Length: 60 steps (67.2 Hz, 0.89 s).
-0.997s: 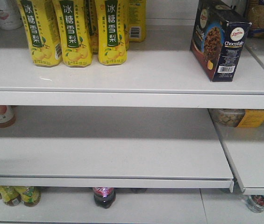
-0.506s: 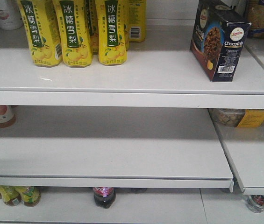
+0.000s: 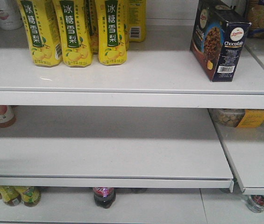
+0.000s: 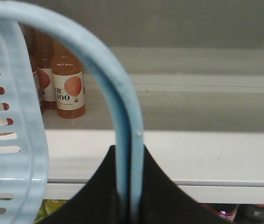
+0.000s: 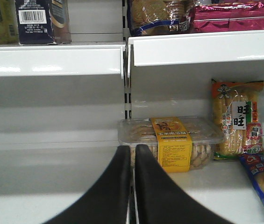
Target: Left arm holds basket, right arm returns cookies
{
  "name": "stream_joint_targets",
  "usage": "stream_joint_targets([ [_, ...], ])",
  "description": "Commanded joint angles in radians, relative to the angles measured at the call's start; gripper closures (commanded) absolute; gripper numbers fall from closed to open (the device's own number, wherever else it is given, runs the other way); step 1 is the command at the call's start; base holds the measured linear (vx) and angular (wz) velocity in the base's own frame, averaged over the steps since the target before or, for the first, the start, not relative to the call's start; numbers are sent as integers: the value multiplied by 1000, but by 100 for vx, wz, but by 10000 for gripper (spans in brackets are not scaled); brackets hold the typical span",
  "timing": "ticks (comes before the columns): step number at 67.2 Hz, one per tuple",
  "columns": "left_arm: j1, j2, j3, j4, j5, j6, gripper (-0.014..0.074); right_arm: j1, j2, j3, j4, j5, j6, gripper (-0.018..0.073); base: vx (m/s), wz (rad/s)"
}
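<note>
Cookies [image 3: 219, 39] upright on top shelf [image 3: 160, 74]. Left gripper [image 4: 131, 186] clamped on basket [image 4: 10, 140] handle. Right gripper [image 5: 133, 186] closed, empty.

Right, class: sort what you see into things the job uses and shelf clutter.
Job:
- dark navy cardboard cookie box, standing on top shelf
- light blue slotted plastic basket
- left gripper, shut on basket's handle
- right gripper, shut, empty

Clutter:
- yellow pear-drink bottles
- clear plastic biscuit tub
- orange juice bottles
</note>
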Motion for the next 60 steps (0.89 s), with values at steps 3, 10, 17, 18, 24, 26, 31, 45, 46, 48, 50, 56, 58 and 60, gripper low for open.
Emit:
stream_joint_targets([
  [3, -6, -18, -30, 18, -103, 17, 600, -4, -14, 18, -9, -76, 11, 566, 0, 0],
  [10, -6, -18, -30, 18, -103, 17, 600, 5, -14, 18, -8, -76, 6, 566, 0, 0],
  [17, -6, -18, -30, 18, -103, 17, 600, 46, -14, 18, -10, -76, -28, 566, 0, 0],
  [18, -6, -18, -30, 18, -103, 17, 600, 52, -14, 18, -10, -76, -31, 566, 0, 0],
  [24, -6, -18, -30, 18, -103, 17, 600, 66, -14, 18, -8, -76, -31, 566, 0, 0],
  [26, -6, -18, -30, 18, -103, 17, 600, 65, -14, 18, -5, -76, -30, 566, 0, 0],
  [31, -6, -18, -30, 18, -103, 17, 600, 63, -14, 18, 4, -77, -30, 566, 0, 0],
  [45, -6, -18, -30, 18, -103, 17, 600, 63, -13, 18, 5, -75, -30, 566, 0, 0],
  [46, -6, -18, -30, 18, -103, 17, 600, 63, -13, 18, 5, -75, -30, 566, 0, 0],
  [48, -6, -18, -30, 18, -103, 17, 600, 63, -13, 18, 5, -75, -30, 566, 0, 0],
  [50, -6, -18, -30, 18, -103, 17, 600, 63, -13, 18, 5, -75, -30, 566, 0, 0],
  [56, -6, -18, -30, 18, -103, 17, 600, 63, -13, 18, 5, -75, -30, 566, 0, 0],
  [58, -6, -18, -30, 18, -103, 17, 600, 63, -13, 18, 5, -75, -30, 566, 0, 0],
  [60, -6, -18, -30, 18, -103, 17, 600, 63, -13, 18, 5, -75, -30, 566, 0, 0],
])
